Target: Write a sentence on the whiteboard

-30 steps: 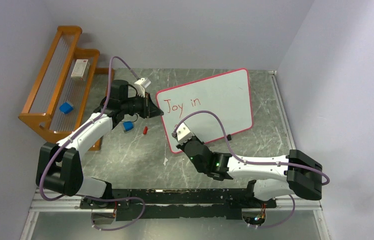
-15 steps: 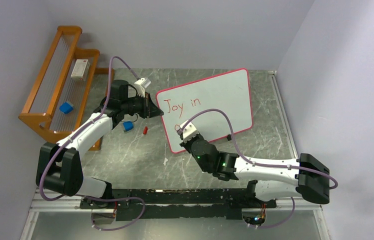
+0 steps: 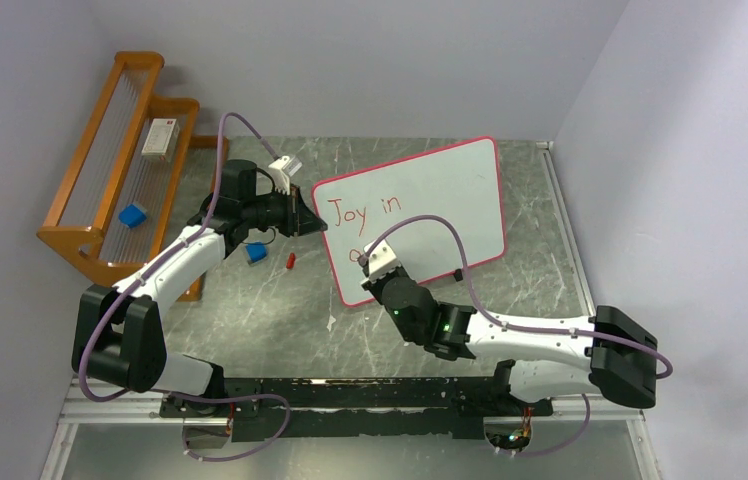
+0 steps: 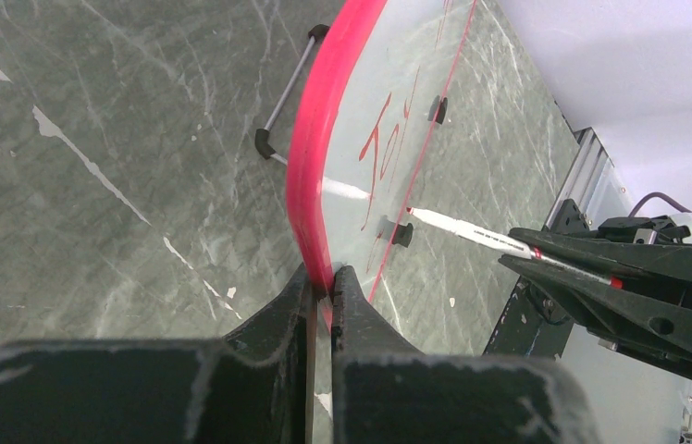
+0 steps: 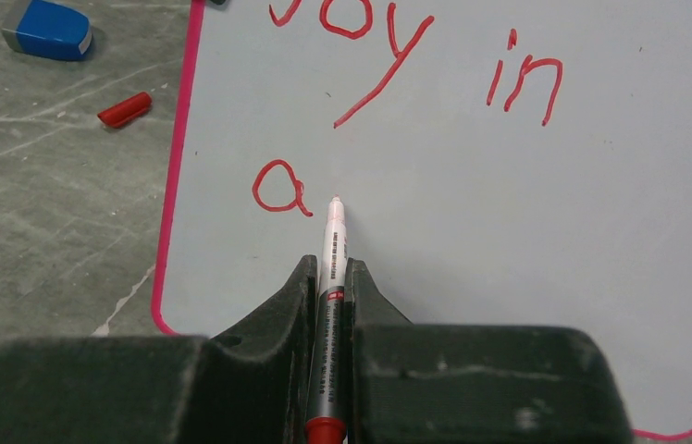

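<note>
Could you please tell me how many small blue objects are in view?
2. One blue block lies on the table left of the whiteboard, near a red cap; a second blue block sits on the wooden rack. Others may hide beneath the arms.

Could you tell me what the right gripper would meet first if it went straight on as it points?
The whiteboard: the right gripper holds a marker aimed at it, beside the red "a", so the tip would probably touch the board first, if it isn't touching already.
</note>
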`<state>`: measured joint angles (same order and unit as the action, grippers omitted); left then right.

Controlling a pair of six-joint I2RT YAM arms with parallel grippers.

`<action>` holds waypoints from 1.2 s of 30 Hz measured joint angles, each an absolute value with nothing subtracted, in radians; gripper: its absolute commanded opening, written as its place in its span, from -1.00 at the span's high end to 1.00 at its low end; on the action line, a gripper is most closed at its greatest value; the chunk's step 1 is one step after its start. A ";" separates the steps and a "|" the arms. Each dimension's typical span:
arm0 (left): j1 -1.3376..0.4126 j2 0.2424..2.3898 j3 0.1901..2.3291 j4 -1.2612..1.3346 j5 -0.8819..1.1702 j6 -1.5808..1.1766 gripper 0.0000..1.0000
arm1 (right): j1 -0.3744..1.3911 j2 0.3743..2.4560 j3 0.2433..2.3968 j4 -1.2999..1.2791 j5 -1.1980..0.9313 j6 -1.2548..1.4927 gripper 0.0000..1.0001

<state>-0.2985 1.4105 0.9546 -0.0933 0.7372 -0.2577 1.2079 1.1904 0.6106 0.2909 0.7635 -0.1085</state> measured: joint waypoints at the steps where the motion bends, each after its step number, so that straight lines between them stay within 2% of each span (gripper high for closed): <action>1: -0.299 1.411 0.955 -0.093 0.737 -0.258 0.90 | 1.207 1.194 0.611 0.294 0.765 -0.109 1.00; 36: -0.299 1.412 0.955 -0.093 0.727 -0.258 0.90 | 1.184 1.264 0.610 0.376 0.767 -0.118 1.00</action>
